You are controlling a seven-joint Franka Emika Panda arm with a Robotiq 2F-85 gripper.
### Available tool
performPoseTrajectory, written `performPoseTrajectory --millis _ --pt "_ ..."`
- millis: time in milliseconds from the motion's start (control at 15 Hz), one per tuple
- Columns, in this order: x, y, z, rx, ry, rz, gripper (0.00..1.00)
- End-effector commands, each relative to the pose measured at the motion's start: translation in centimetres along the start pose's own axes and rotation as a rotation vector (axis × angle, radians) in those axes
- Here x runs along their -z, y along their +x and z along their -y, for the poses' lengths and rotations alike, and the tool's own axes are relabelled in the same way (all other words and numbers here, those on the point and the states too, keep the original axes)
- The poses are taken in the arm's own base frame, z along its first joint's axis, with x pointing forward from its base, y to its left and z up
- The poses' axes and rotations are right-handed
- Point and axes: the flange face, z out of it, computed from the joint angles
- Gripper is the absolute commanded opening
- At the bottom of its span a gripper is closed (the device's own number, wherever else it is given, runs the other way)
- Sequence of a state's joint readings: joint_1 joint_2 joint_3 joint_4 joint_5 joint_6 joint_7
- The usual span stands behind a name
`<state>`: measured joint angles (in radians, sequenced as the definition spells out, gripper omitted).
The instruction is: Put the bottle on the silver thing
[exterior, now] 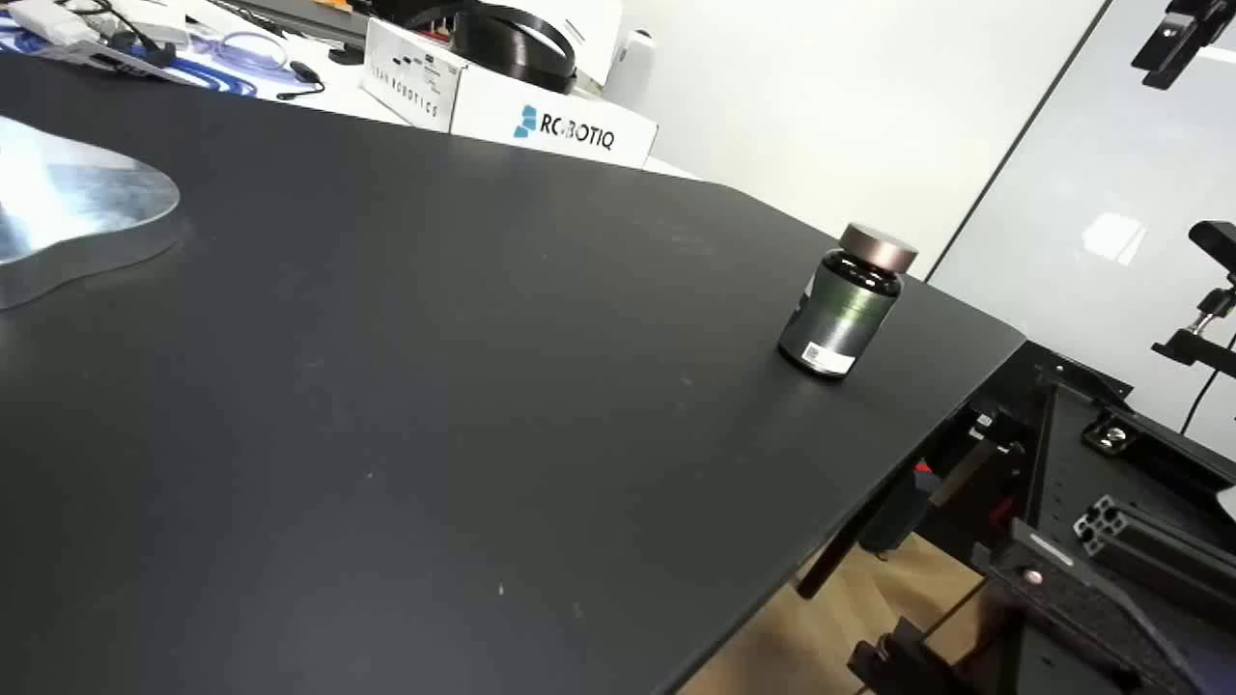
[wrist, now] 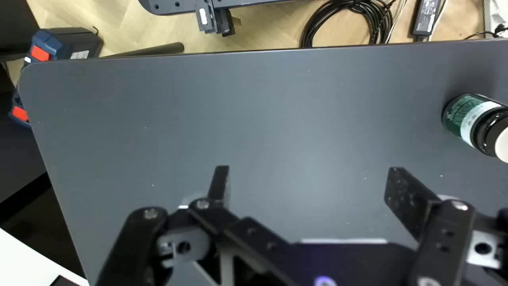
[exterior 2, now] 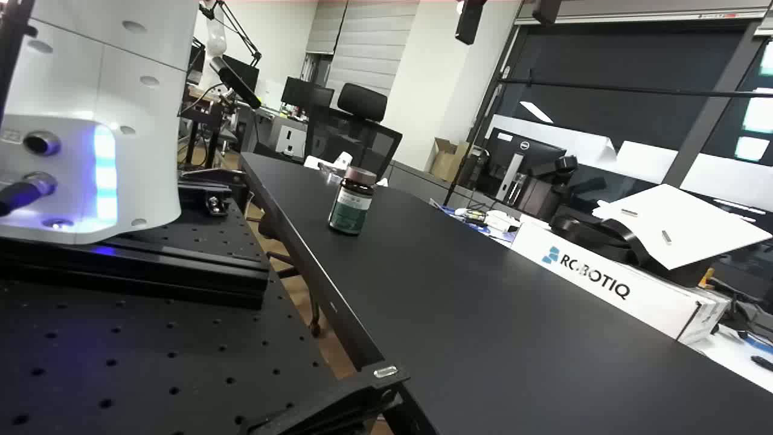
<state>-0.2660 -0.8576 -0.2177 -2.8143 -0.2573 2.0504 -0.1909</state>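
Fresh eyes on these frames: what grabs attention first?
Probably the dark bottle, standing upright on the black table. Next, the shiny silver thing, cut off by the left edge of an exterior view. Then the glowing blue-white light strip on the white robot base, at left in an exterior view.

The dark, brown-capped bottle (exterior: 842, 307) stands upright near a corner of the tabletop (exterior: 463, 386); the curvy-edged silver plate (exterior: 87, 193) lies well apart.

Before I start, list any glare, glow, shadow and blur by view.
In an exterior view, white glare on the silver dish; in an exterior view, blue glow on the robot base; in the wrist view, a soft shadow beside the bottle, pale sheen on the table, slightly blurred fingers.
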Motion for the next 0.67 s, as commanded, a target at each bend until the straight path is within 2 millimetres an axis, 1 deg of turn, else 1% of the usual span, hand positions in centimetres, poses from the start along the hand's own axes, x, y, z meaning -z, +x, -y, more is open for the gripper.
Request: performPoseTrajectory --millis 0,467,600 --pt "0.1 0.0 0.0 0.0 0.0 0.001 1.0" --pt "0.1 0.0 0.0 0.001 0.001 0.001 1.0" --pt "0.1 1.4 0.7 -0.004 0.007 -0.032 1.0"
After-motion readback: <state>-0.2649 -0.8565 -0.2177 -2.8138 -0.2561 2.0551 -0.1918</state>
